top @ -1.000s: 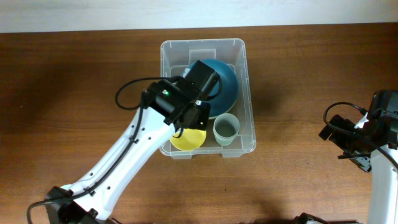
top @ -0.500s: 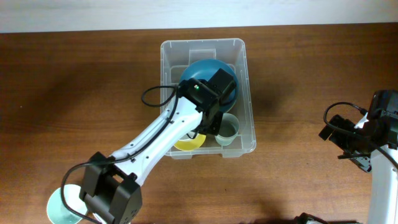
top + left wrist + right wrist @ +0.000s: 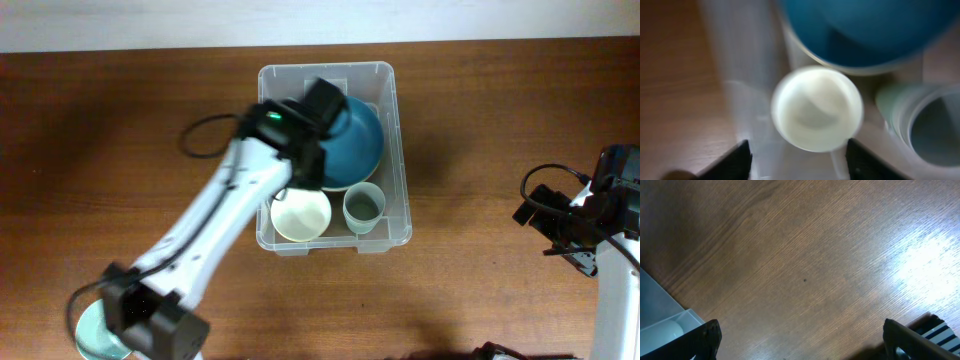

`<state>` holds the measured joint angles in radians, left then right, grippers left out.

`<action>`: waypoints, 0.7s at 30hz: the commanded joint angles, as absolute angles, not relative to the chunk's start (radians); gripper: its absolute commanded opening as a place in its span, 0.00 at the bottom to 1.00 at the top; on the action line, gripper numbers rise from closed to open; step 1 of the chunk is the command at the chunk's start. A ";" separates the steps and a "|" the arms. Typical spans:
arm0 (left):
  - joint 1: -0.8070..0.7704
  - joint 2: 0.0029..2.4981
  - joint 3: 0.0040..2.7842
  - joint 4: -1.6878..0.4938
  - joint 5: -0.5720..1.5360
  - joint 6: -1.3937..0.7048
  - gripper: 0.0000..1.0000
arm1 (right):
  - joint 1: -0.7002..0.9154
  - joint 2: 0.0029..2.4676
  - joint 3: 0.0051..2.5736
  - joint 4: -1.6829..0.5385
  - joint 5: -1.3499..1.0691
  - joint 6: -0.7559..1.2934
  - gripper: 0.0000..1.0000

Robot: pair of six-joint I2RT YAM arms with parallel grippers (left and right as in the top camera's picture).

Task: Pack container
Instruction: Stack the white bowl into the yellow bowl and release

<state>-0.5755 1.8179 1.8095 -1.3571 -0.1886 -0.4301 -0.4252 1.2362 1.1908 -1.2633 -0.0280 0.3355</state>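
The clear plastic container [image 3: 325, 68] stands at the table's middle. It holds a big blue bowl [image 3: 358, 140], a cream bowl [image 3: 300, 214] at its front left and a pale green cup [image 3: 364, 206] at its front right. My left gripper [image 3: 303, 172] hovers over the bin, blurred. In the left wrist view this gripper [image 3: 800, 165] is open, and the cream bowl [image 3: 817, 107] lies free below and ahead of its fingers, beside the blue bowl [image 3: 870, 30] and the cup [image 3: 930, 125]. My right gripper [image 3: 575, 235] stands open and empty over bare wood [image 3: 805, 345].
A pale green dish [image 3: 95, 332] lies at the table's front left corner, partly under the left arm's base. In the right wrist view a corner of the container [image 3: 660, 317] shows at the lower left. The wooden table [image 3: 500, 120] spreads around the bin.
My left gripper has opened and let go of the cream bowl, which now rests in the bin's front left. The left wrist has drawn back toward the far side. The right arm is still.
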 commanded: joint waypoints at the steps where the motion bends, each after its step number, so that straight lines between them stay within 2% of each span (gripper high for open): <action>1: -0.411 1.656 1.846 -1.404 -0.240 -0.667 0.61 | -0.432 1.235 1.189 -1.263 -0.034 0.330 0.99; 3: -0.279 1.609 1.846 -1.485 -0.242 -0.837 0.62 | -0.432 1.235 1.189 -1.264 -0.034 0.330 0.99; 5: -0.180 1.588 1.845 -1.556 -0.246 -0.952 0.69 | -0.432 1.235 1.189 -1.263 -0.034 0.330 0.99; 6: -0.104 1.578 1.845 -1.612 -0.256 -1.018 0.77 | -0.432 1.235 1.189 -1.263 -0.034 0.330 0.99; 8: -0.022 1.571 1.839 -1.654 -0.269 -1.051 0.82 | -0.432 1.235 1.189 -1.263 -0.035 0.330 0.99; 12: 0.164 1.559 1.736 -1.674 -0.278 -1.052 0.85 | -0.432 1.235 1.189 -1.263 -0.035 0.330 0.99; 21: 0.403 1.552 1.370 -1.502 -0.278 -1.055 0.87 | -0.432 1.235 1.189 -1.264 -0.035 0.330 0.99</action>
<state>0.3405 1.5616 1.4689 -1.5326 -0.2638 -1.0348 -0.4252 1.2362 1.1908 -1.2636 -0.0280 0.3355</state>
